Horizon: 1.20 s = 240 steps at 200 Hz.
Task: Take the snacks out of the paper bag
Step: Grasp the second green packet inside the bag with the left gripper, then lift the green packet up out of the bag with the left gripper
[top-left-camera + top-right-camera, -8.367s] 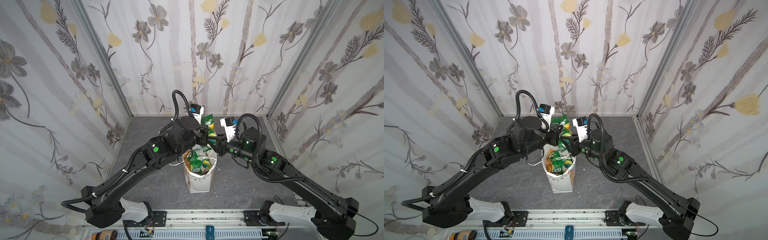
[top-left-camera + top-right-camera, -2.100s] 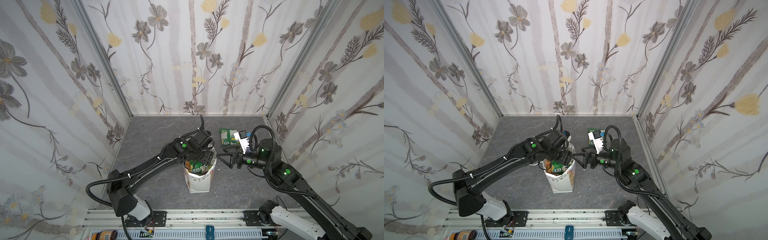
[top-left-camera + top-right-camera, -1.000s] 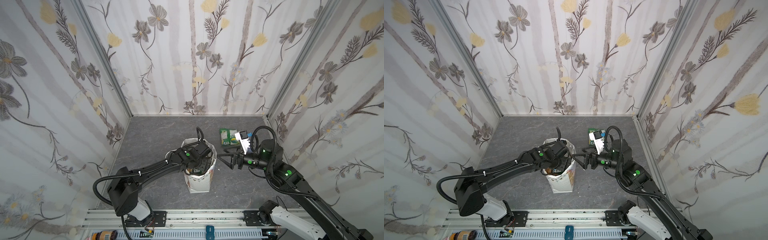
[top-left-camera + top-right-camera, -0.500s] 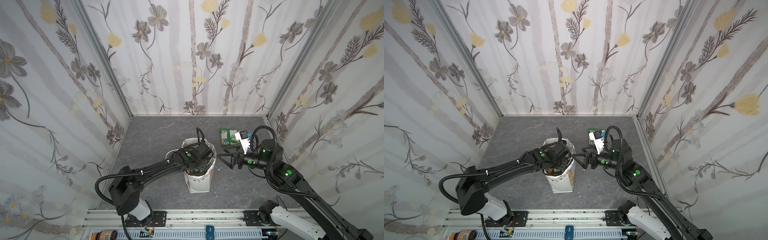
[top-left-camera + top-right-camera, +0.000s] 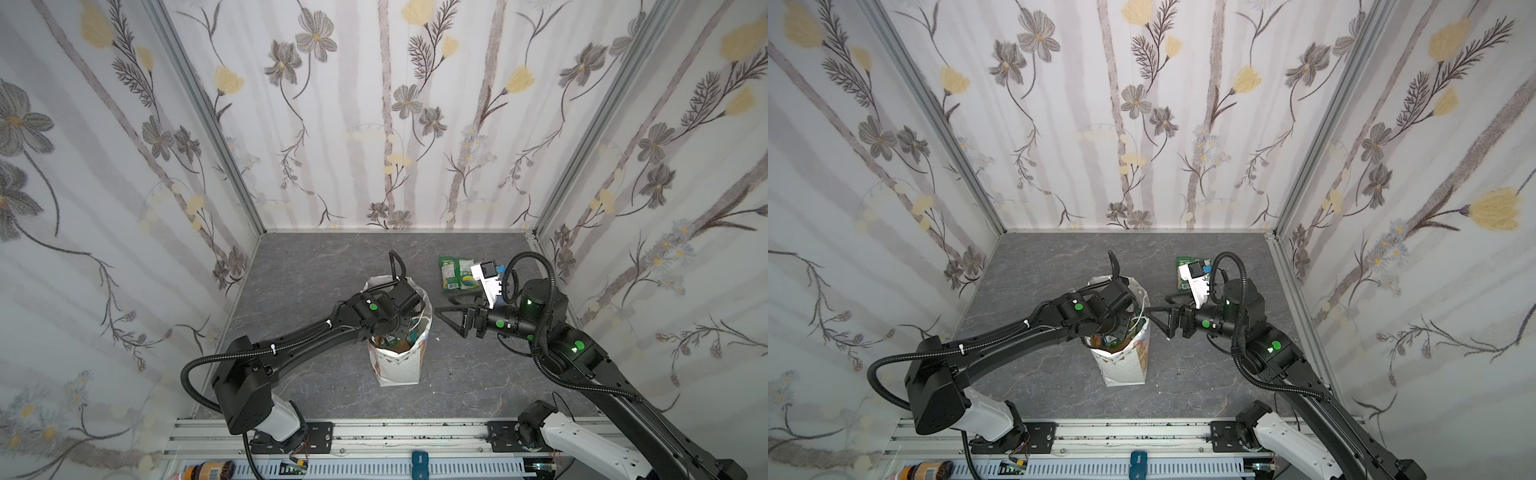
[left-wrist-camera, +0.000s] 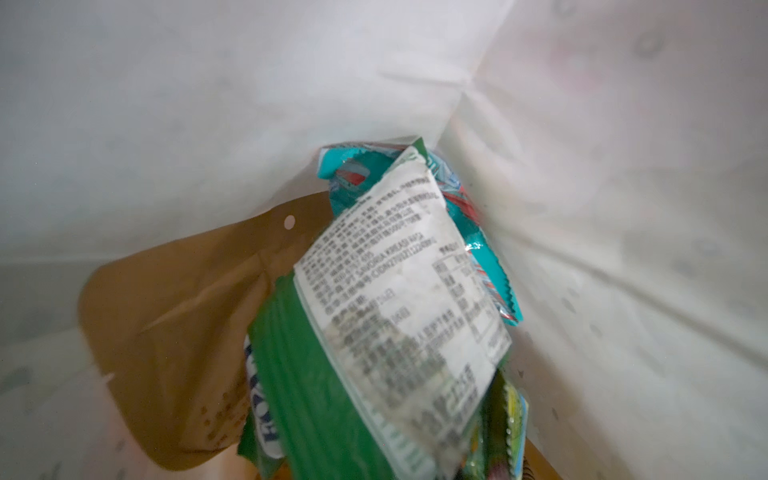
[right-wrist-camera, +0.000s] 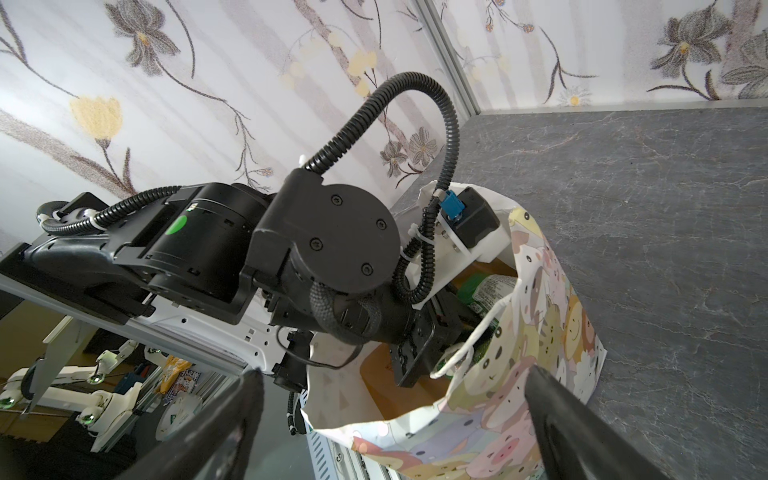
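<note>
My left gripper (image 7: 415, 349) is sunk into the mouth of the paper bag (image 5: 399, 365), which stands upright on the grey table (image 5: 316, 270). From my left wrist I look down its white inside, and a green packet (image 6: 311, 395) with a white printed label rises straight at the lens. My pads are hidden behind it, so I can only say they seem clenched on that green packet.

Deeper in the bag, a teal packet (image 6: 478, 241) sits wedged into a corner fold behind the green one. A tan pouch (image 6: 166, 332) lies flat against the bag's wall beside them both.

My right gripper (image 5: 451, 321) hangs just outside the bag, level with its rim and pointing at it. It is close but not touching. Its fingers (image 7: 224, 428) are spread wide with nothing between them, and my right wrist view shows the bag's cartoon-printed side in the gap.

A second green packet (image 5: 455, 272) lies flat on the table, out of the bag. It is beyond the bag and to its right in both top views, partly covered by my right wrist camera.
</note>
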### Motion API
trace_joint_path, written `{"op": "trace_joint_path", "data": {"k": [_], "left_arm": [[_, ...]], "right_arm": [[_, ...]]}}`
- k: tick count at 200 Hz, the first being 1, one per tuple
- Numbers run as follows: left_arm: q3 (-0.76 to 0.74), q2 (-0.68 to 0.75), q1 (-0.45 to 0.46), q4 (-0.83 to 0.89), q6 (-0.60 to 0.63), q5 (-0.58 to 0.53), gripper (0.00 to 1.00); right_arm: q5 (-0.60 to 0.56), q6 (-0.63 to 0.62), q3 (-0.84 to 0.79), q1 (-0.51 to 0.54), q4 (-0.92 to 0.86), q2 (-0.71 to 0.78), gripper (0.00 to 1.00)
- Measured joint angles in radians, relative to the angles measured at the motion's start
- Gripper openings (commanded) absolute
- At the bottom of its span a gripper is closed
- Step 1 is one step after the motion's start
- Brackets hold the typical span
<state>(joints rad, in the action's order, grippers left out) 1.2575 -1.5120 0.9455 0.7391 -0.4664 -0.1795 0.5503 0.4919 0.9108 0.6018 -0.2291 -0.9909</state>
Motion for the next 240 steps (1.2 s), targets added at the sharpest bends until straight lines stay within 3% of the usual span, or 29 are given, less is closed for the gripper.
{"op": "trace_joint_path", "data": {"k": [240], "left_arm": [[0.281, 0.081, 0.001, 0.163, 0.106, -0.152, 0.00]], "right_arm": [[-0.026, 0.000, 0.000, 0.000, -0.035, 0.023, 0.98]]}}
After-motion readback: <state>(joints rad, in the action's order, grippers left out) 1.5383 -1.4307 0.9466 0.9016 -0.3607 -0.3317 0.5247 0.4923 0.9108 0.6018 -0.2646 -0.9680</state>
